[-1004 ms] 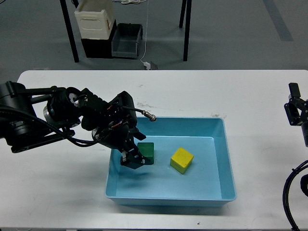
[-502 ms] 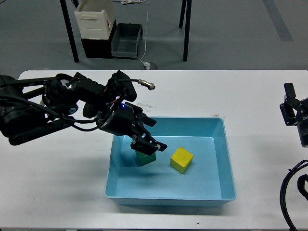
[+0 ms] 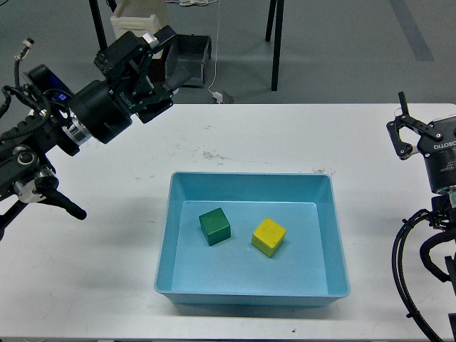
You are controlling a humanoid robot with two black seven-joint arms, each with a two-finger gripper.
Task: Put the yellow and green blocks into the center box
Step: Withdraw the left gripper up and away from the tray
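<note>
Since green block (image 3: 214, 226) and yellow block (image 3: 268, 236) both sit inside the blue box (image 3: 326, 187), apart, little risk remains. Left fingers (image 3: 158, 53) spread, empty; right fingers (image 3: 413, 132) spread, empty. A low arm sweep could shove the box across the tabletop (image 3: 107, 271).

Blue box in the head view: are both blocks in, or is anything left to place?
Both look placed: the green block and the yellow block sit apart on the floor of the blue box. Nothing is in hand; the left gripper is raised clear and the right gripper is open, empty. Nothing appears left.
</note>
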